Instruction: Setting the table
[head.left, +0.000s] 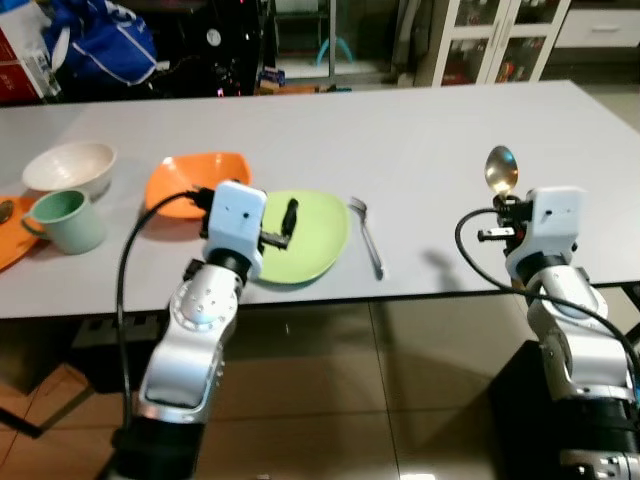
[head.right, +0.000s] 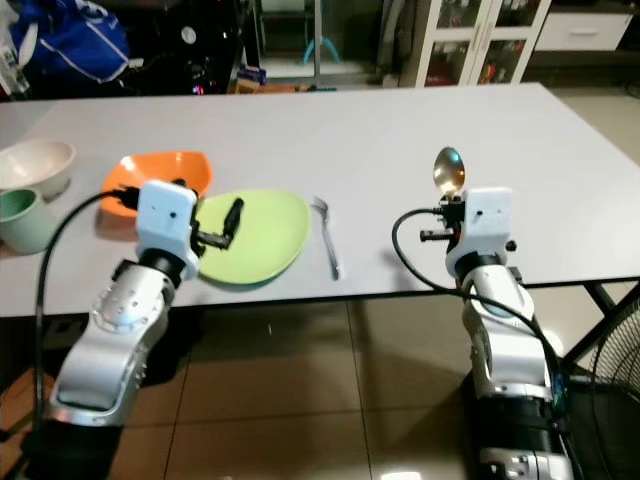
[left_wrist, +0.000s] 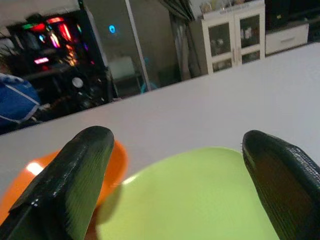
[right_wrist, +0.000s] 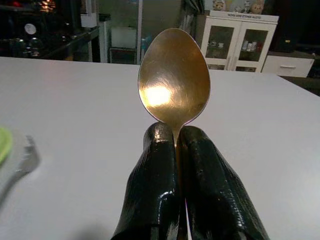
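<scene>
Here we see the right gripper (right_wrist: 176, 150) pinching a spoon (right_wrist: 173, 80) upright, the left gripper (left_wrist: 180, 195) spread, apparently just over the green plate (head.left: 310, 235).

1. The left arm (head.left: 195, 330) is shiny silver with round joints.
2. The right arm (head.left: 570, 340) is silver too.
3. Each wrist has a white box (head.left: 236, 215) on it.
4. A black cable (head.left: 135, 260) loops from each box.
5. The fingers (left_wrist: 75, 185) are long, black and bumpy.
</scene>
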